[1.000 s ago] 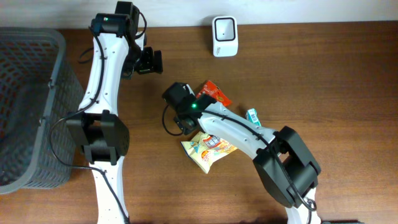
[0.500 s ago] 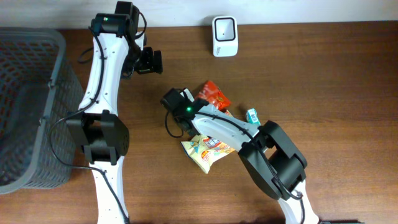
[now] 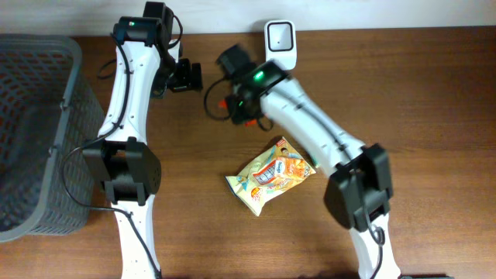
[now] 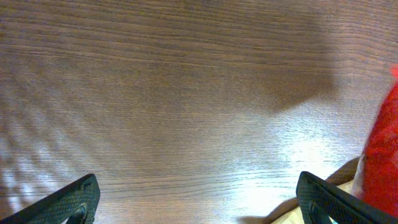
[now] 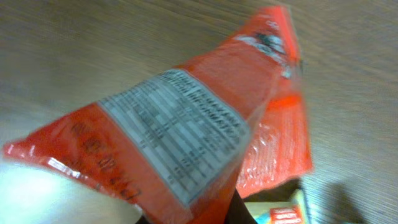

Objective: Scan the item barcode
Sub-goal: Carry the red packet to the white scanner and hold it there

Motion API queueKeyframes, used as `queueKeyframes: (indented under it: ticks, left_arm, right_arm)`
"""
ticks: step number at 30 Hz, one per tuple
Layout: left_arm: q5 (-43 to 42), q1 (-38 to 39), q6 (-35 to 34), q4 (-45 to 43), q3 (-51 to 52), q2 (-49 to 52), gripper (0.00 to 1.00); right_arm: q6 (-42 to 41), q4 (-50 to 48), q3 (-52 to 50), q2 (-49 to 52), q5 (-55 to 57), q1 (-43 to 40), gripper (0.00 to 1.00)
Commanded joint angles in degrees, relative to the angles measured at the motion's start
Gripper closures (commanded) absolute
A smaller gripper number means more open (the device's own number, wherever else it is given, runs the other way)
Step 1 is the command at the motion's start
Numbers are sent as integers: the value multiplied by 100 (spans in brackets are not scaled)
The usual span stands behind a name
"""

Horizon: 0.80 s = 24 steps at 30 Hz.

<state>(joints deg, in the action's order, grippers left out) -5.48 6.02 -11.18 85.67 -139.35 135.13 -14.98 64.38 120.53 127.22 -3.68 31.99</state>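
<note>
Red packet (image 5: 186,124) sits clamped in the closed right gripper (image 3: 240,112), over the far side of the table (image 3: 434,93), just left of and nearer than the white scanner (image 3: 279,45). In the right wrist view its long axis runs diagonally, sealed end pointing away from the fingers, printed panel toward the camera. The left gripper (image 3: 188,76) gapes wide, holding nothing.
</note>
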Motion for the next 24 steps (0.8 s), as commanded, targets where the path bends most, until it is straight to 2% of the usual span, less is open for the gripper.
queueKeyframes:
  ticks: [1,3,5,8,9,10,11,12,13,15,17,19,22,24]
  left_arm:
    - [42,-15,52,-9,-20,-101,1]
    - [42,-17,52,-9,-20,-101,1]
    - [42,-17,52,-9,-20,-101,1]
    - [42,-17,52,-9,-20,-101,1]
    - [42,-17,52,-9,-20,-101,1]
    - [42,-17,52,-7,-20,-103,1]
    - [42,-17,52,-9,-20,-101,1]
    - [42,-17,52,-9,-20,-101,1]
    - [42,-17,52,-9,-20,-101,1]
    - [42,-17,52,-9,-20,-101,1]
    - [42,-17,52,-9,-20,-101,1]
    - [42,-17,52,-9,-20,-103,1]
    - [42,-17,52,-9,-20,-101,1]
    - [42,-17,52,-9,-20,-101,1]
  right_arm:
    - [-7,101,-44,-22,-3206,-859,96]
    - [127,9,-614,-20,-4347,-1300,96]
    - [144,-109,-1029,-20,-4822,-1508,96]
    - [96,-160,-1311,-20,-4774,-1740,96]
    - [-4,-136,-1342,-20,-4199,-1864,95]
    - [-396,-79,-1342,-20,-3300,-2000,84]
    - [-485,-66,-1342,-20,-2752,-2124,71]
    - [-485,-66,-1342,-20,-2455,-2234,63]
    - [-487,-48,-1338,-20,-2087,-2393,63]
    - [-485,181,-1239,-20,-1342,-2782,43]
    - [-483,494,-999,-22,-866,-3036,35]
    - [-424,1119,-398,-22,-459,-3241,35]
    - [160,1676,393,-22,-577,-3097,36]
    - [1255,1740,581,-22,-800,-2715,39]
